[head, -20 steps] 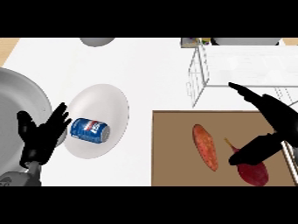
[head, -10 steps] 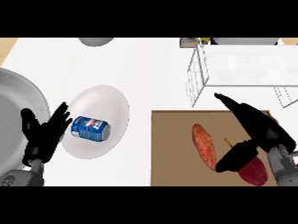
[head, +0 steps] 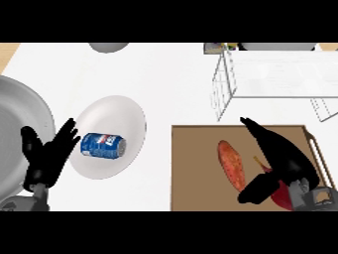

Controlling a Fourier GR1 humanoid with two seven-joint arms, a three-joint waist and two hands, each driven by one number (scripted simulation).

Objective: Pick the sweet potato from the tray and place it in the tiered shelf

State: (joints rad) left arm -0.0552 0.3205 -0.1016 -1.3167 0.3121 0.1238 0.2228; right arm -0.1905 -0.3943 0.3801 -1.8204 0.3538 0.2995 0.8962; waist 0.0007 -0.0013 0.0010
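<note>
An orange sweet potato lies lengthwise on the brown tray. My right hand hovers over the tray just right of it, fingers straight, thumb pointing down toward the potato's near end, holding nothing. Partly hidden under that hand lies a dark red vegetable. The white wire tiered shelf stands beyond the tray at the upper right. My left hand rests open at the lower left, fingers up.
A blue can lies on a white plate left of the tray. A large grey bowl fills the left edge. A grey round object sits at the counter's far edge.
My right hand has moved left and toward me over the tray, closing in on the dark red vegetable. The left hand has barely shifted.
</note>
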